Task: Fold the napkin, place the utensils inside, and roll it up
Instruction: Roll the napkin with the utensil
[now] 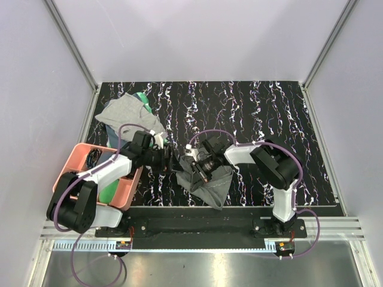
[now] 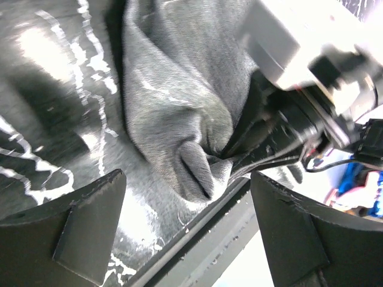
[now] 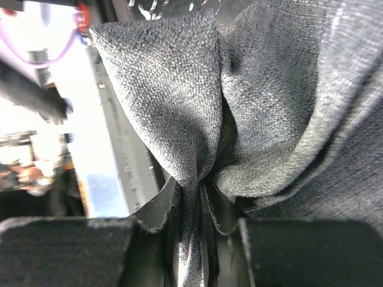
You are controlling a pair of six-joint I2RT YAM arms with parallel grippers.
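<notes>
Napkin (image 1: 206,182) lies bunched near the front edge of the dark surface (image 1: 269,113). My right gripper (image 3: 190,203) is clamped on a pinched fold; my left gripper (image 2: 188,179) stands wide apart just beside. I'd take a hem corner with the left and draw the cloth flat. More napkins lie at the back left; no spoons visible.

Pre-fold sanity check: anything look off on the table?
Yes. The napkin is crumpled in a heap at the near edge of the table, not spread flat, and one fold is pinched in the right gripper.
</notes>
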